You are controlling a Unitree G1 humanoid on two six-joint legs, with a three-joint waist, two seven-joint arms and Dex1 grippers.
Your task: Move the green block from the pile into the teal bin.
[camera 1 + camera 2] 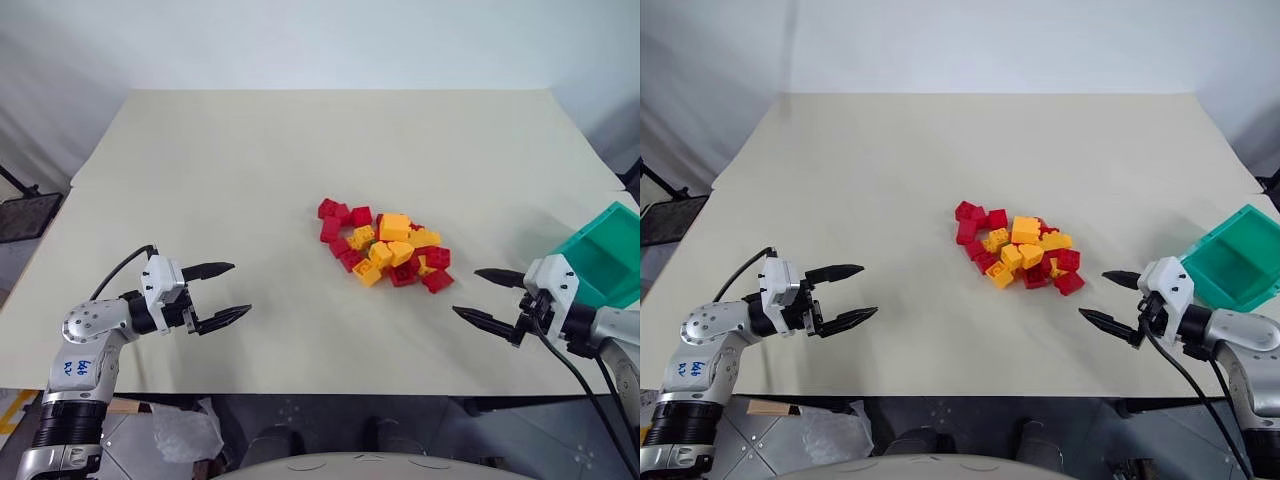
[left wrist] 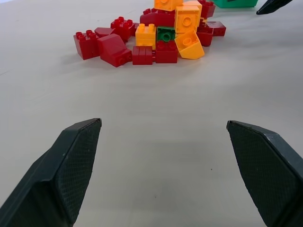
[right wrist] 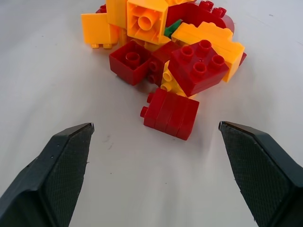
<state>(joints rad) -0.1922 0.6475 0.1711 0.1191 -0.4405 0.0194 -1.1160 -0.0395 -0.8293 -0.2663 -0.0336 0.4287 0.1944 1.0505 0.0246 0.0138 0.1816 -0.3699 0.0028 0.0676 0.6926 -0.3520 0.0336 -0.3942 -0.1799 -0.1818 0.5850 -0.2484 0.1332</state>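
The pile (image 1: 385,250) of red and yellow-orange bricks lies on the table right of centre. The green block (image 2: 165,34) is wedged low in the pile between yellow and red bricks; from the other side only a sliver of the green block (image 3: 173,27) shows. The teal bin (image 1: 605,255) stands at the table's right edge, tilted toward the pile. My left gripper (image 1: 240,289) hovers open at the front left, pointing at the pile from well away. My right gripper (image 1: 467,292) is open just right of the pile, with nothing between its fingers.
The beige table (image 1: 300,150) has wide bare surface behind and to the left of the pile. Its front edge runs just below both grippers. A single red brick (image 3: 170,113) lies at the pile's near side, closest to my right gripper.
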